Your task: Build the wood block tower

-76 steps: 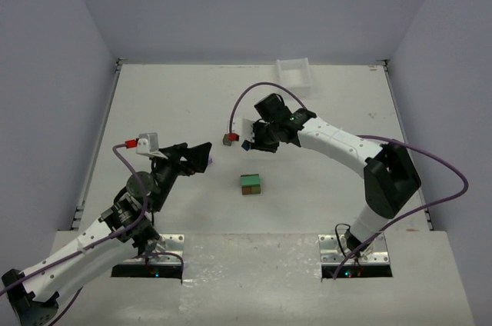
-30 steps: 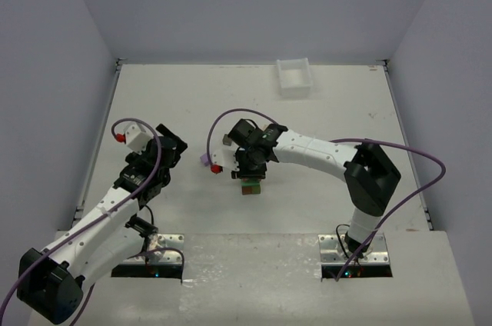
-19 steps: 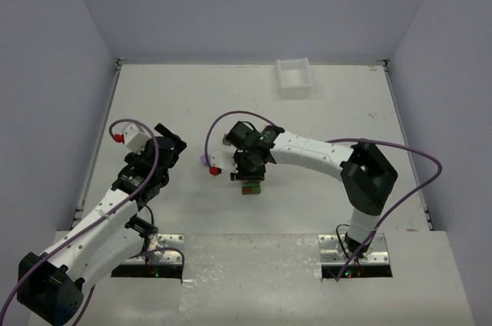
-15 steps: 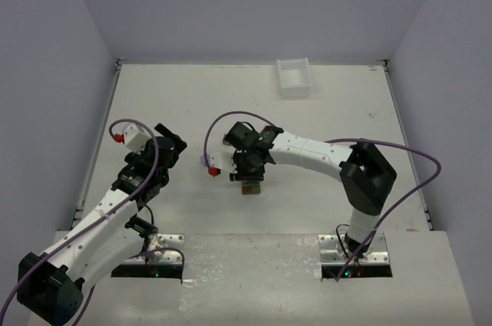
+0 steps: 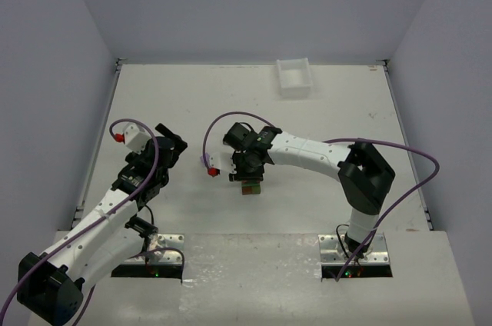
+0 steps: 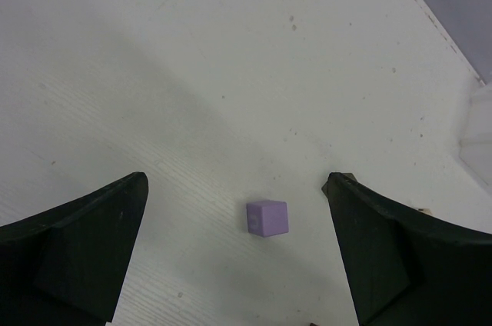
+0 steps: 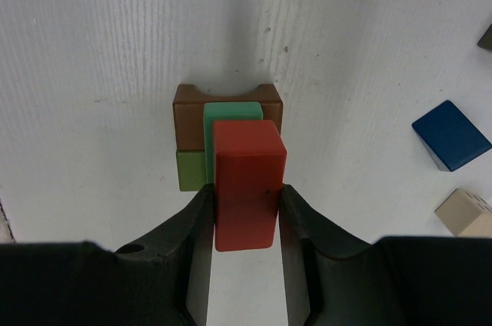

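Observation:
My right gripper (image 7: 244,195) is shut on a red-orange block (image 7: 246,184), held upright directly above the tower (image 5: 248,187). The tower here is a green block (image 7: 232,115) on a brown arch block (image 7: 188,114) and an olive block (image 7: 189,169). I cannot tell whether the red-orange block touches the green one. A purple cube (image 6: 267,218) lies on the table ahead of my left gripper (image 6: 235,180), which is open and empty; the same purple cube (image 5: 205,160) sits between the two arms. A blue block (image 7: 451,135) and a beige block (image 7: 465,212) lie behind the stack.
A white tray (image 5: 294,78) stands at the back of the table. My right arm (image 5: 307,149) reaches leftward across the middle. A small dark piece (image 7: 486,37) shows at the right edge of the right wrist view.
The right arm swung from the loose blocks at the back to over the stack, carrying the red-orange block, and has edged slightly left. The left arm pulled back left from the purple cube.

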{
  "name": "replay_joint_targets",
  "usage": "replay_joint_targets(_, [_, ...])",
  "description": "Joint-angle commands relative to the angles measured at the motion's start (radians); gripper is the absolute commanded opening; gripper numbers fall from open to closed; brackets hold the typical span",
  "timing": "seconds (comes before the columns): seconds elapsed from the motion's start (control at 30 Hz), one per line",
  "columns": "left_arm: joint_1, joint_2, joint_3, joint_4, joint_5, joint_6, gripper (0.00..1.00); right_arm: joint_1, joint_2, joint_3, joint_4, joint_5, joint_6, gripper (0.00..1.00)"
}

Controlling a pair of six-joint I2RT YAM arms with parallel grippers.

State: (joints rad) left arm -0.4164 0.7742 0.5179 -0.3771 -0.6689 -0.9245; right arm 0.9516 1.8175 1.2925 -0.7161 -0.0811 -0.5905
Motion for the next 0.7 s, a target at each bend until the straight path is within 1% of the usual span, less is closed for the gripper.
replay_joint_targets(0.0, [0.013, -0.005, -0.002, 0.048, 0.004, 0.011, 1.0, 0.007, 0.002, 0.044, 0.007, -0.007, 0.012, 0.35])
replay_joint_targets(0.1, [0.013, -0.003, -0.002, 0.052, 0.005, 0.013, 1.0, 0.007, 0.0, 0.047, 0.006, -0.005, 0.012, 0.36])
replay_joint_targets(0.2, [0.013, -0.004, -0.004, 0.053, 0.005, 0.018, 1.0, 0.009, 0.005, 0.045, 0.007, -0.001, 0.013, 0.39])
replay_joint_targets(0.5, [0.013, -0.019, -0.012, 0.059, 0.006, 0.021, 1.0, 0.016, 0.011, 0.05, 0.003, 0.001, 0.015, 0.4])
replay_joint_targets(0.67, [0.013, -0.016, -0.015, 0.061, 0.008, 0.023, 1.0, 0.019, 0.011, 0.054, 0.0, 0.005, 0.02, 0.38])
